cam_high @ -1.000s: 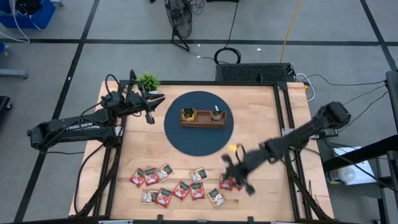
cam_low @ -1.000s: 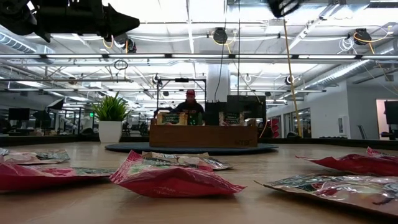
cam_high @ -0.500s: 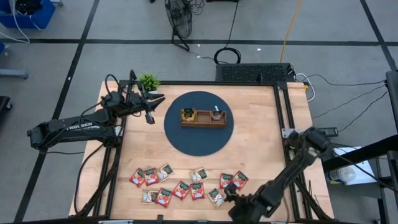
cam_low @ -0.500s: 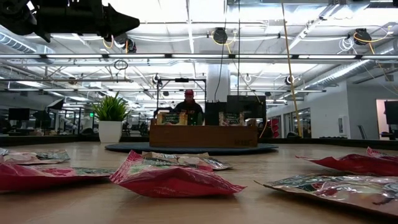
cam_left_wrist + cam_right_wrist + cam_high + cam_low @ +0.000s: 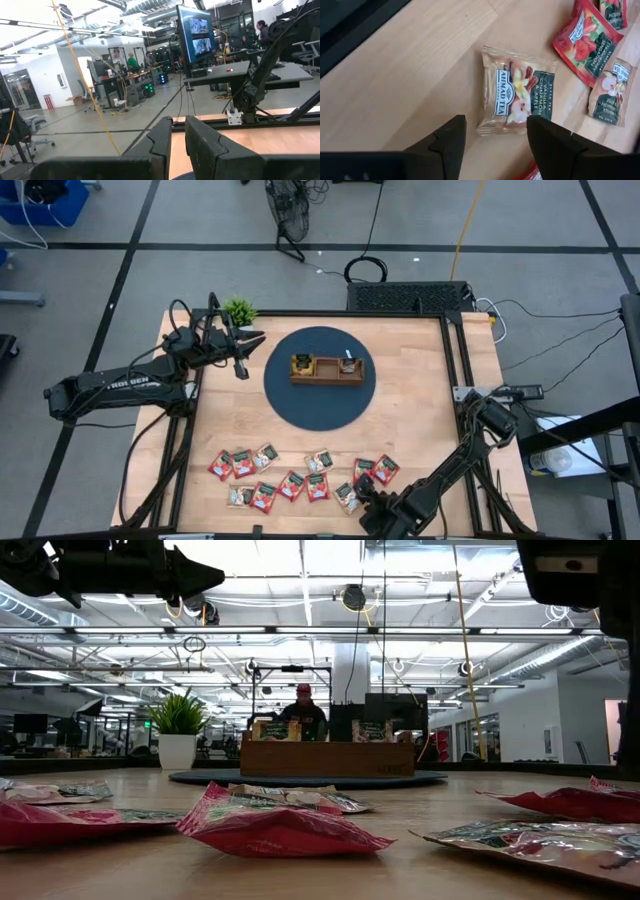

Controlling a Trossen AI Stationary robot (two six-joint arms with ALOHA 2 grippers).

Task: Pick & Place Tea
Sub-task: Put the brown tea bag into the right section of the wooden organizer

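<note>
Clear-wrapped with a dark green label showing vanilla flowers and cinnamon sticks, the tea sachet (image 5: 517,97) lies flat on the wooden table (image 5: 420,430) near its front edge, toward the right of the scattered red and green sachets (image 5: 290,485). Your right gripper (image 5: 495,137) hangs just above it with its two fingers (image 5: 447,140) about half open, the sachet showing in the gap between them and not gripped. Your left gripper (image 5: 177,137) waits well apart at the far left of the table, beside the small potted plant (image 5: 238,310), fingers nearly together and holding nothing, while the wooden tray (image 5: 327,369) sits on the round dark mat (image 5: 290,400).
</note>
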